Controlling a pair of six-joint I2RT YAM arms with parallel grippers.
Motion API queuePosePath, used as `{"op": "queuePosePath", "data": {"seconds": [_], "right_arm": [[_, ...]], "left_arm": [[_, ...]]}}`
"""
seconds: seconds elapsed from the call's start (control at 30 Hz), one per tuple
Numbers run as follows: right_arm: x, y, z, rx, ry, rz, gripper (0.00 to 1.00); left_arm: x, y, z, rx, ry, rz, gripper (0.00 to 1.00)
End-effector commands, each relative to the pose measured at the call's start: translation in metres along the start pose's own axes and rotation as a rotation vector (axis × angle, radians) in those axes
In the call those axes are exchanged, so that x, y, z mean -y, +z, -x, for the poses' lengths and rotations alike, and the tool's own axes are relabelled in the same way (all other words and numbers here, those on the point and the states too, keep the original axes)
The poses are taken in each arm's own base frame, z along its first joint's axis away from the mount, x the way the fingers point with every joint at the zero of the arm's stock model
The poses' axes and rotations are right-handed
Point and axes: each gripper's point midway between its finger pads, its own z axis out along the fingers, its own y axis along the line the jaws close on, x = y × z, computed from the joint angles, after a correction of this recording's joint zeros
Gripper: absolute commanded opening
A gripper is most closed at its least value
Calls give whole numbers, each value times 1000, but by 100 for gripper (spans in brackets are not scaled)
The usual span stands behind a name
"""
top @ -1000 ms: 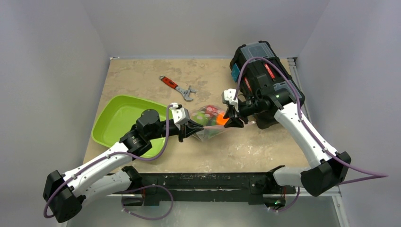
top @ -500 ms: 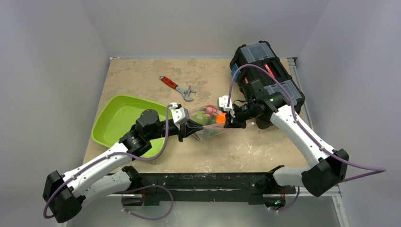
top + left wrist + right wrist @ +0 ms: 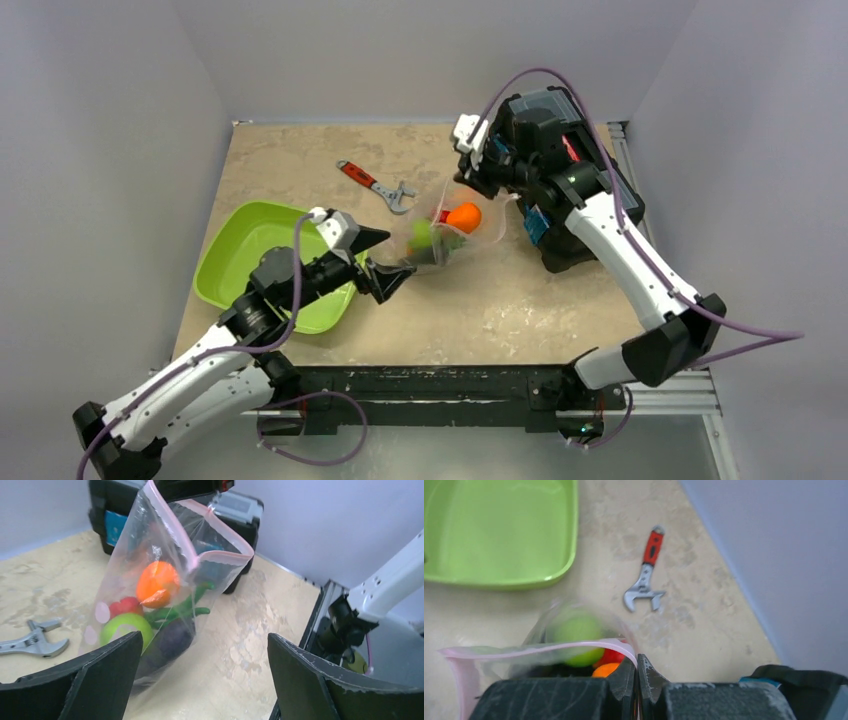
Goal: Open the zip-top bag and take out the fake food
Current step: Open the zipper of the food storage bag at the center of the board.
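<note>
Two tools: the right tool (image 3: 636, 680) is pinched closed on the pink zip strip (image 3: 549, 647) of the zip-top bag (image 3: 150, 540), holding it up over the tabletop (image 3: 240, 645); the left tool (image 3: 392, 254) gapes wide, empty, just beside it. The film looks thin and slippery, sagging under the fake food (image 3: 157, 582); the stiffer strip's free lip seems the surest hold.

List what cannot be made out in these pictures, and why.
Right wrist view: toy food in the zip-top bag is blurred; the right pincer hides its lower part.
Left wrist view: the wrench has its handle cut off by the left edge.
Top view: the right arm covers part of the toolbox.
</note>
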Motion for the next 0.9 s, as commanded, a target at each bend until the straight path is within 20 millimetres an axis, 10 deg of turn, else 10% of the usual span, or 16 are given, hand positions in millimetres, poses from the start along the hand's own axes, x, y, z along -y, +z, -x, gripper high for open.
{"op": "queuePosePath", "data": {"seconds": [0.0, 0.23, 0.47, 0.6, 0.87], "right_arm": [[68, 3, 66, 163, 39, -240, 0], [145, -9, 140, 307, 88, -490, 0], [180, -11, 157, 363, 118, -624, 0], [145, 3, 123, 289, 58, -508, 0], [-9, 49, -26, 55, 62, -107, 0]], "left_arm": [[-20, -24, 11, 36, -131, 178, 96], [-24, -42, -3, -47, -251, 259, 96], [-30, -47, -5, -33, -274, 305, 95], [-27, -46, -9, -33, -296, 287, 94], [-2, -28, -31, -50, -465, 143, 90]]}}
